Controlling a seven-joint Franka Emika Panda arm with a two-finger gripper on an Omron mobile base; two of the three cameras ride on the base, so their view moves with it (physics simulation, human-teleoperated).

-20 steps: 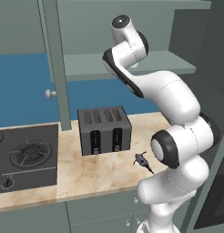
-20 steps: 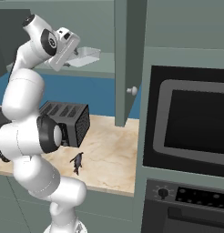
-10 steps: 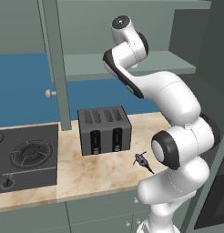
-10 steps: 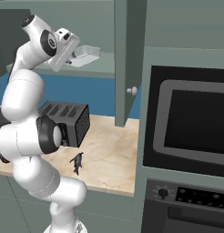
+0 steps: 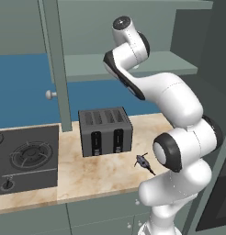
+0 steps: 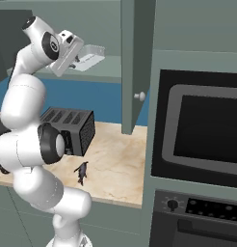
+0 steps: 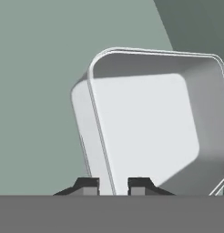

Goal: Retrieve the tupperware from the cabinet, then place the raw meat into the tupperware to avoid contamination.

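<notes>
The tupperware (image 7: 145,132) sits on the shelf (image 5: 133,64) of the cabinet (image 6: 137,62), and our pincer (image 7: 113,186) is clenched on its near wall, one fingertip inside the rim and one outside. We judge the grip shallow, so we should lift only slightly before drawing back, keeping the box level and clear of the open door. The raw meat (image 5: 143,161) waits on the tabletop (image 5: 101,172) just beside the toaster (image 5: 104,131); we should set the box down near it.
</notes>
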